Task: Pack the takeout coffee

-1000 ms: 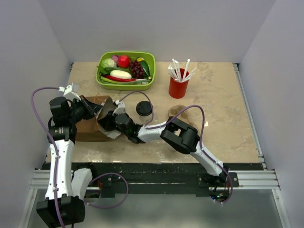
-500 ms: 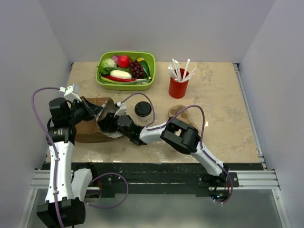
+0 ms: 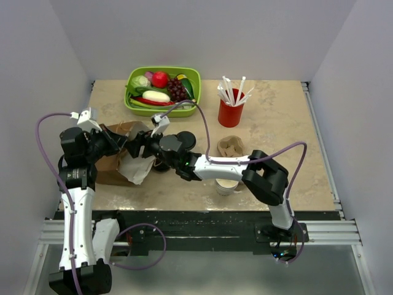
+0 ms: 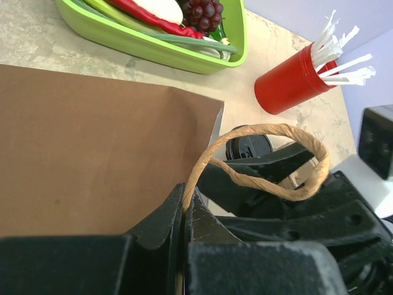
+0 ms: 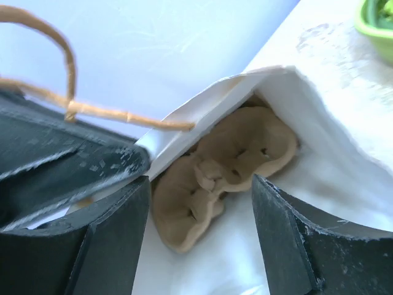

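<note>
While the left gripper (image 4: 184,206) keeps its jaws pressed together, pinching the twine handle (image 4: 264,128) of the paper bag (image 3: 112,167) to hold it open on its side by the bench's left edge, the right gripper (image 5: 199,203) at the bag's mouth has just spread its jaws, which were shut a second ago. A pulp carrier (image 5: 215,163) lies loose inside between them, apparently released. The takeout coffee (image 3: 187,139) stands unpacked toward the bench's middle, just right of the bag, behind the right arm; I'd say it goes next.
</note>
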Robot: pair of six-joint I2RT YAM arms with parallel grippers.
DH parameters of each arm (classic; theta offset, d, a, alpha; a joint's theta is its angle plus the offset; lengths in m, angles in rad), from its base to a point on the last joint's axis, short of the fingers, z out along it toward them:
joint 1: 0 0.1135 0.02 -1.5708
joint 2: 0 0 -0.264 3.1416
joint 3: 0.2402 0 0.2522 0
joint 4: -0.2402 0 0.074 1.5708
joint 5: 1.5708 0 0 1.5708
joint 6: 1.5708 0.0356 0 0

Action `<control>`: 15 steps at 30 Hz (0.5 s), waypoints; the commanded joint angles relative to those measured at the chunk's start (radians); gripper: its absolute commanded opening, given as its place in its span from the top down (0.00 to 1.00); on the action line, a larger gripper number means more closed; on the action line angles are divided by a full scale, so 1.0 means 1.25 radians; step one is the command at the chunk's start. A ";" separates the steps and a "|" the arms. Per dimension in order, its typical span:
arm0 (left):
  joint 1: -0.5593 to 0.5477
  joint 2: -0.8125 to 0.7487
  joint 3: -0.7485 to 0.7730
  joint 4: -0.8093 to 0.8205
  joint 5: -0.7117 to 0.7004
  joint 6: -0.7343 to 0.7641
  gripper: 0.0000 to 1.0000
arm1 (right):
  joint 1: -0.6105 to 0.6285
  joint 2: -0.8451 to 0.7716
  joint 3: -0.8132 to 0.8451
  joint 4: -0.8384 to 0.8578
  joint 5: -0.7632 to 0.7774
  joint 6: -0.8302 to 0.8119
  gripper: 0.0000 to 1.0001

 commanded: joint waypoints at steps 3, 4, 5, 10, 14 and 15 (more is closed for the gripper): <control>0.003 -0.009 -0.005 0.006 0.041 0.039 1.00 | -0.002 -0.123 -0.080 -0.039 0.017 -0.164 0.30; 0.002 -0.011 -0.007 0.011 0.045 0.036 1.00 | -0.002 -0.142 -0.092 -0.052 0.016 -0.193 0.30; 0.003 -0.011 -0.009 0.013 0.054 0.038 1.00 | -0.002 -0.174 -0.111 -0.057 0.011 -0.216 0.30; 0.002 -0.020 -0.003 0.043 0.056 0.009 1.00 | -0.003 -0.263 -0.127 -0.164 0.029 -0.364 0.26; 0.003 -0.033 0.007 0.062 0.020 -0.024 1.00 | -0.004 -0.306 -0.089 -0.336 0.097 -0.301 0.16; 0.002 -0.043 0.008 0.073 0.002 -0.042 1.00 | -0.008 -0.306 -0.080 -0.364 0.086 -0.286 0.16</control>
